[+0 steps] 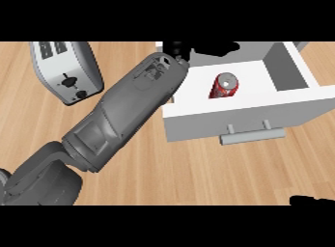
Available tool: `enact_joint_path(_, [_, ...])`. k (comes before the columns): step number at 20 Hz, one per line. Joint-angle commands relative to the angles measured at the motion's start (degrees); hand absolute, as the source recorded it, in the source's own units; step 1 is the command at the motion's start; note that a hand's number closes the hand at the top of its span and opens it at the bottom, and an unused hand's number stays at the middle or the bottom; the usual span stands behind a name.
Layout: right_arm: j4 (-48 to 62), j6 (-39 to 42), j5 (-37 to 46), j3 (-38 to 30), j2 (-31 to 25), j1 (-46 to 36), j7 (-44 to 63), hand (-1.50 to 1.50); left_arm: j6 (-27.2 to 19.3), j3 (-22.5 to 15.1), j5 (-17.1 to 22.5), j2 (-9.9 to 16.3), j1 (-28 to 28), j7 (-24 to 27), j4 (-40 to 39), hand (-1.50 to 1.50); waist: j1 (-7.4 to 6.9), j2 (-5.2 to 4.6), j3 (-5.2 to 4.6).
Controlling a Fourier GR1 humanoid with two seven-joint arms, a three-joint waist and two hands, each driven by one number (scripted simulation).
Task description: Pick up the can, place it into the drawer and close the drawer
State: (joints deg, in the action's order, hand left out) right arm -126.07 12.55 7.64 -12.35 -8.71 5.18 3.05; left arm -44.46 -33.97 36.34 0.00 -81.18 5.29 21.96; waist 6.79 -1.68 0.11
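A red can (225, 86) with a silver top lies inside the open white drawer (284, 103), near its middle. My left forearm reaches diagonally from the lower left up to the drawer's back left corner. The left hand (175, 48) is black and shows only partly at the picture's top, behind and left of the can and apart from it. It holds nothing that I can see. Only a black sliver of my right hand (318, 199) shows at the lower right edge.
A silver toaster (66, 70) stands on the wooden counter at the upper left, close beside my left forearm. The drawer's grey handle (252, 136) sticks out of its front panel toward me.
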Motion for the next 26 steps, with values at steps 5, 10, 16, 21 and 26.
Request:
enact_joint_path(5, [-0.76, -1.41, 13.90, 4.83, -2.73, -1.70, -2.39, -1.50, -1.49, 0.92, 3.85, 0.00, -0.47, 2.67, 2.63, -1.50, -2.28, 0.51, -0.06])
enact_joint_path(10, [2.88, -4.14, 27.16, 10.87, -4.05, -4.74, -3.05, -1.50, -3.96, -1.40, 4.21, 0.00, -0.69, 2.32, 3.92, -1.50, -3.40, 0.70, -0.07])
enact_joint_path(16, [8.98, -5.46, 39.09, 15.23, -6.65, -7.33, -3.04, -1.50, -2.31, 0.26, 3.32, 0.00, -2.94, 0.64, 1.89, -1.50, -5.42, 1.19, -0.10])
enact_joint_path(21, [21.97, -11.38, 48.21, 16.59, -7.10, -9.74, -5.96, -1.50, -3.36, 0.33, 2.03, 0.02, -0.40, -0.06, 5.07, -1.50, -7.27, 1.56, -0.09])
enact_joint_path(26, [33.33, -22.11, 53.96, 19.12, -0.73, -11.77, -6.31, -1.50, -2.97, -0.89, 0.00, 5.09, 2.89, -4.75, 11.53, -1.50, -8.41, 1.94, -0.08])
